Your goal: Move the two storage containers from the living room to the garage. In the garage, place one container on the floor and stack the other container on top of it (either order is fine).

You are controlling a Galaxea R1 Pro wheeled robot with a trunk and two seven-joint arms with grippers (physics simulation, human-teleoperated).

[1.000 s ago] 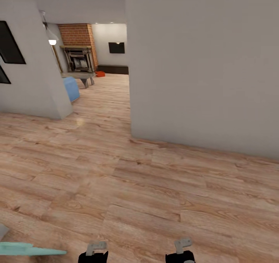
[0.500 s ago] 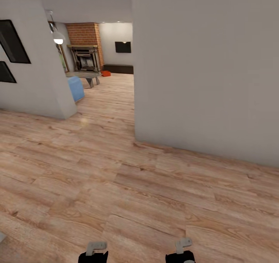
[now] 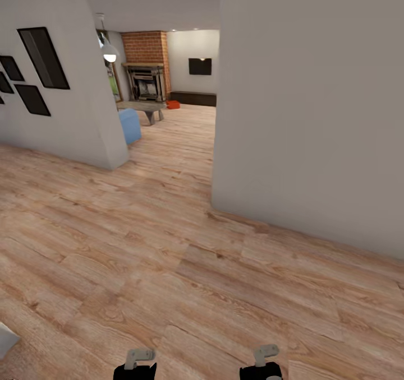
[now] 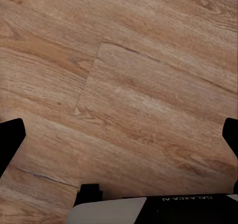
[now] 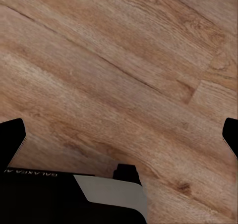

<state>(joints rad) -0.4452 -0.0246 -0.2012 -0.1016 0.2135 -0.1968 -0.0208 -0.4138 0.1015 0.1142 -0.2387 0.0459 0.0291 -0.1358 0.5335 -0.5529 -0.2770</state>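
Far down the hall, the living room opens up with its brick fireplace [image 3: 147,48] and black wall TV [image 3: 200,66]. A small orange-red storage container [image 3: 173,105] sits on the wood floor there, by the low dark cabinet [image 3: 193,98]; it is too small to tell if it is one bin or two. The garage is out of view. My left gripper [image 4: 119,142] and right gripper [image 5: 119,140] hang open over bare planks, holding nothing. Both arms' ends [image 3: 134,363] [image 3: 264,360] peek in at the head view's lower edge.
A pale wall [image 3: 314,116] with a corner at the hall's right narrows the passage. On the left stands another wall [image 3: 84,116] with black frames [image 3: 44,58]. A blue seat [image 3: 129,125], a grey low table [image 3: 143,107] and a hanging lamp [image 3: 109,54] lie ahead.
The whole head view has shifted, so the doorway and both walls sit further right: the camera moved. A teal object at the lower left has dropped out of view. Both grippers are unchanged.
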